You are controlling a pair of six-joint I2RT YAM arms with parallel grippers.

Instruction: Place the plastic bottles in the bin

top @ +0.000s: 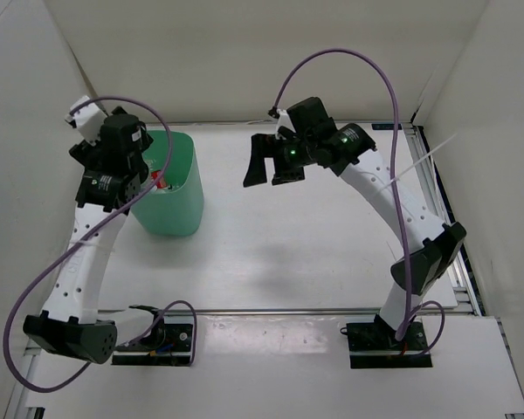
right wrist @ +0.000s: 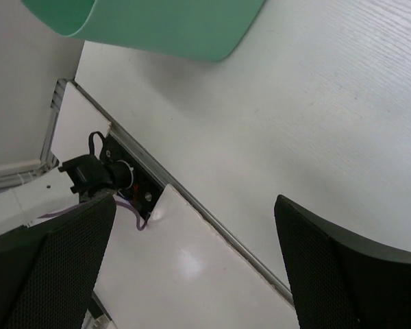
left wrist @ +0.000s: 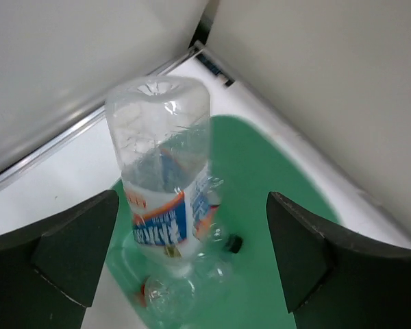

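The mint-green bin [top: 176, 196] stands at the far left of the table. My left gripper [top: 138, 179] hangs over its rim, open. In the left wrist view the blue-and-white-labelled bottle [left wrist: 161, 178] is neck-down inside the bin [left wrist: 281, 178], base up, between my spread fingers [left wrist: 61, 253] with a gap on each side. Below it lie a clear bottle [left wrist: 168, 295] with a bit of red beside it, and a dark cap [left wrist: 234, 242]. My right gripper [top: 271, 166] is open and empty above the table's middle; it also shows in the right wrist view [right wrist: 195, 205].
White walls enclose the table on the left, back and right. The bin's outer side [right wrist: 157, 24] shows at the top of the right wrist view, and the left arm's base mount [right wrist: 96, 175] with its purple cable lies below it.
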